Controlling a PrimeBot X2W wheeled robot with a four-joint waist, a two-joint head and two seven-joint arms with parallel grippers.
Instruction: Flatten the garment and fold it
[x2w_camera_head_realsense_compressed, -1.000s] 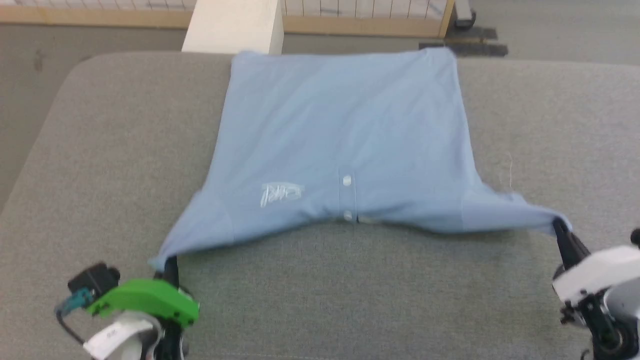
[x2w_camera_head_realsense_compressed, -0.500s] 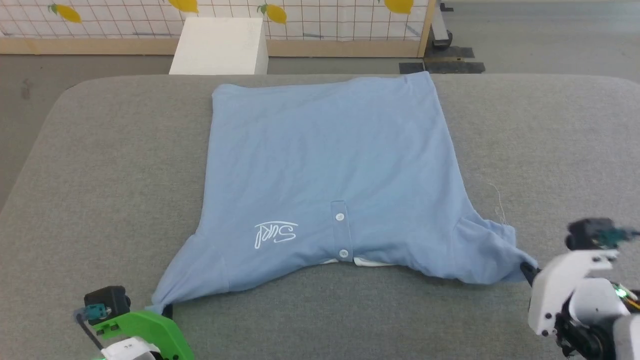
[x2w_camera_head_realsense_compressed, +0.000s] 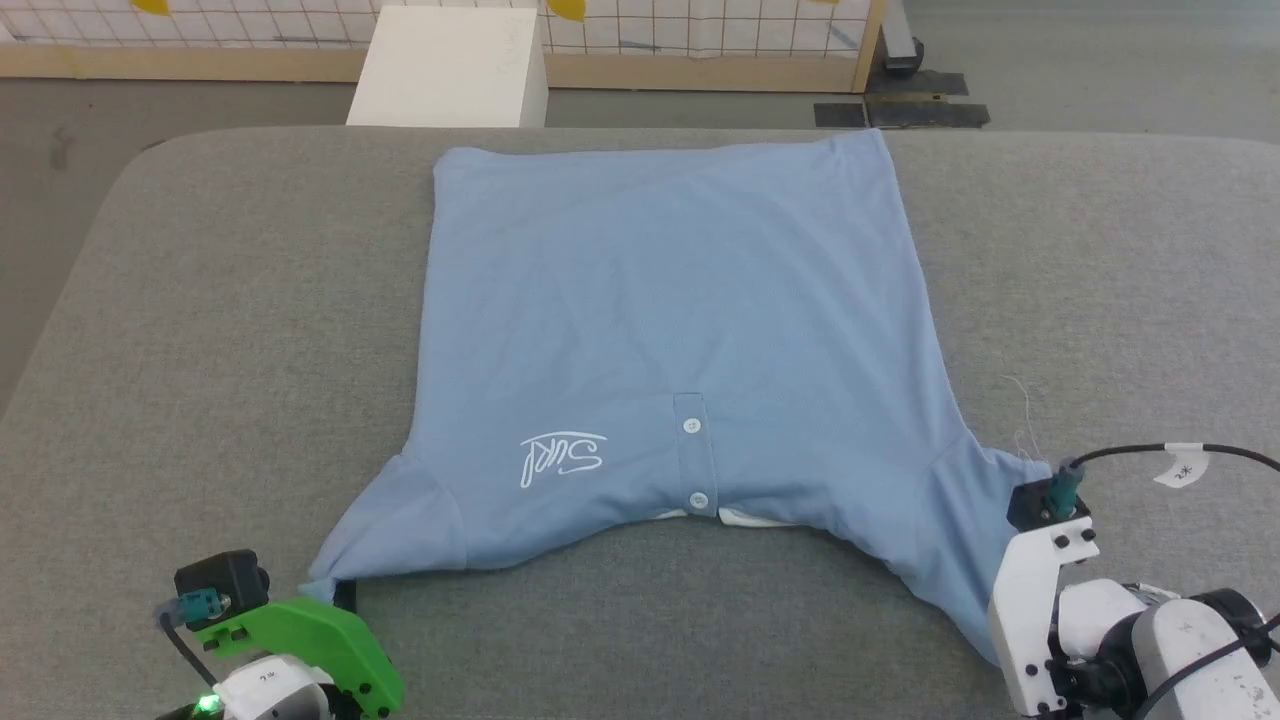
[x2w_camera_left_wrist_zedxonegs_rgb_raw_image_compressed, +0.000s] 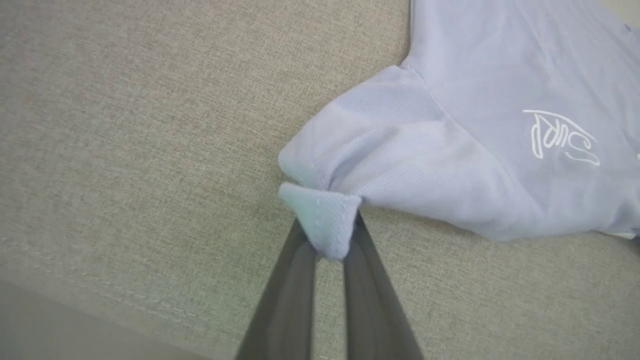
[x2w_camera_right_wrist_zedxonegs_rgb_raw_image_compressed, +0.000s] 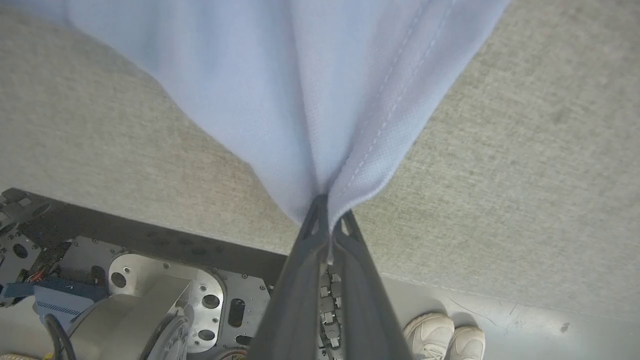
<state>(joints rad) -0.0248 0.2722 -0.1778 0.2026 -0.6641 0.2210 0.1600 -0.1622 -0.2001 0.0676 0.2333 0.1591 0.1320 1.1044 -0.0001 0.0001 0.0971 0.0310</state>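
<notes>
My left gripper (x2w_camera_left_wrist_zedxonegs_rgb_raw_image_compressed: 327, 239) is pinched tight on one sleeve hem of the garment (x2w_camera_head_realsense_compressed: 660, 330), close to the near left corner of the grey bench (x2w_camera_head_realsense_compressed: 220, 330). My right gripper (x2w_camera_right_wrist_zedxonegs_rgb_raw_image_compressed: 327, 212) is clamped on the other sleeve at the near edge, toward the right corner. It lies front up across the middle, bottom hem at the far edge.
</notes>
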